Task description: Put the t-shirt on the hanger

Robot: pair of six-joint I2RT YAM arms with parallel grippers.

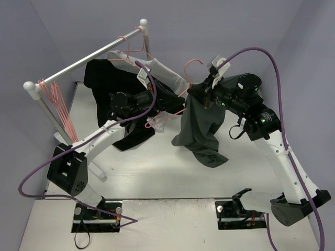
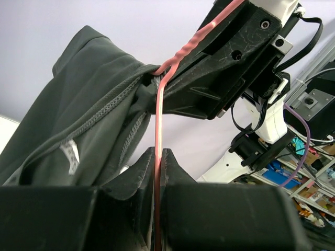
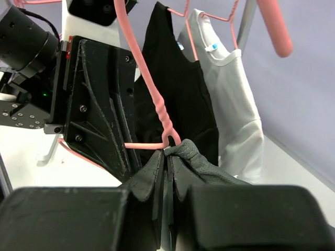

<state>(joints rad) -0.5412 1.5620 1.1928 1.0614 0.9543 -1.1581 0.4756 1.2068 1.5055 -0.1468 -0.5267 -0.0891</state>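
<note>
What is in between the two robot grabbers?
The pink hanger wire runs from the left gripper up to the right gripper, beside the t-shirt, in the left wrist view.

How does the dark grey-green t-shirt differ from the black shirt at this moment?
Colour: the t-shirt is dark grey-green; the black shirt is black. Support: the right claw pinches the t-shirt, which droops from it in folds; the black shirt hangs from the rail, beside a white shirt. The hanger at the t-shirt's neck is gripped by the left claw; the black shirt's hangs on the rail. Both are cloth shirts.
</note>
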